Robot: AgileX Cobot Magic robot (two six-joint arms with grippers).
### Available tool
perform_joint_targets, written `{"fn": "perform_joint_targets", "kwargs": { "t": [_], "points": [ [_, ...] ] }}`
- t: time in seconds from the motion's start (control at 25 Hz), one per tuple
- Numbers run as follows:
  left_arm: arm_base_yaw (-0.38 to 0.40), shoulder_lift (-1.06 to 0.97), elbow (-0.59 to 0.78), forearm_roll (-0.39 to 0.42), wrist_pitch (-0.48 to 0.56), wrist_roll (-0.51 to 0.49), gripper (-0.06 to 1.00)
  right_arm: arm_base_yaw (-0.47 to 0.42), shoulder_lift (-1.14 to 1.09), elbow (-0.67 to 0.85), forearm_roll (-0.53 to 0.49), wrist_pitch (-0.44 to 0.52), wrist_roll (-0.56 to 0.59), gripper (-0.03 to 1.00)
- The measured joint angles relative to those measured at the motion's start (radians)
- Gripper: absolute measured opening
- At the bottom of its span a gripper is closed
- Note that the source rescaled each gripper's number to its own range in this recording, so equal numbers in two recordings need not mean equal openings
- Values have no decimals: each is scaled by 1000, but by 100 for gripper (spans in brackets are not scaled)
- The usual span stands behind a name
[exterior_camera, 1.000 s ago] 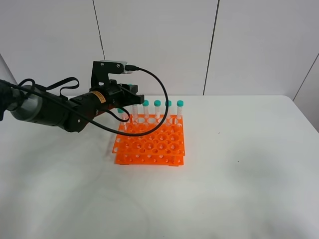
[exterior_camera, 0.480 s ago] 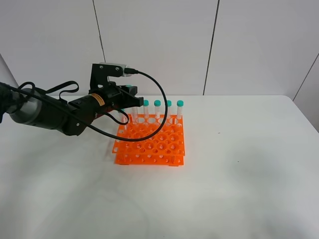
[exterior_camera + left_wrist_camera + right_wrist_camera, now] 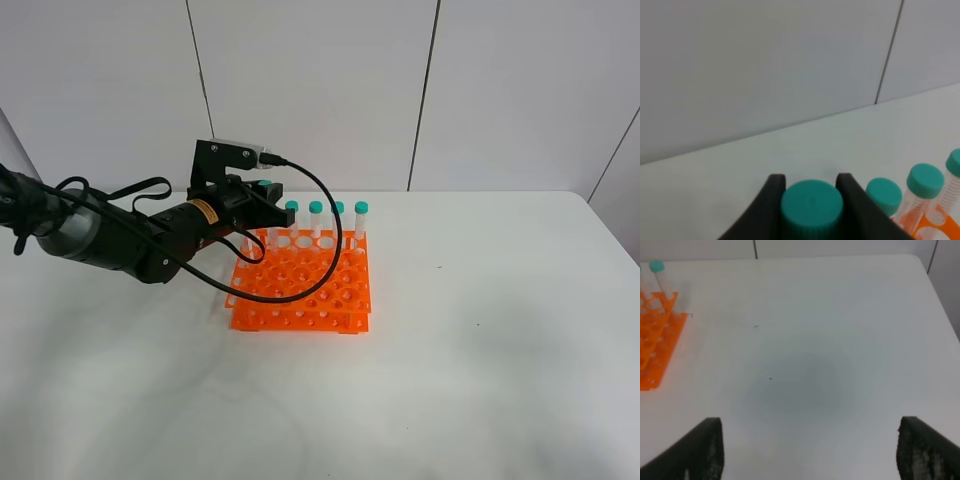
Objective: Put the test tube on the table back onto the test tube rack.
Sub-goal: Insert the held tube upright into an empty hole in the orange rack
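Test tube rack point(image 3: 300, 285) is shown left of centre on the table point(image 3: 500, 330), well apart from the front and right edges, with broad room on that side. The test tube point(image 3: 812, 207) is gripped at its teal cap between the fingers of the left gripper point(image 3: 811, 183), above the rack's rear left corner. Its lower body shows below the fingers, reaching down to the rack's rear left holes, but whether a hole is entered cannot be told. Four rear-row tubes point(image 3: 316, 220) are counted beside it, and one rack. The right gripper point(image 3: 810, 422) is spread wide over the table, nothing held; its fingers are cut off by the frame
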Motion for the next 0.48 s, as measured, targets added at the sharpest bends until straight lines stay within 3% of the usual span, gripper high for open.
{"fn": "perform_joint_targets", "kwargs": {
  "t": [0.48],
  "points": [
    [0, 16, 0, 0, -21, 19, 0, 0, 0, 0, 0, 0, 0, 85]
  ]
}}
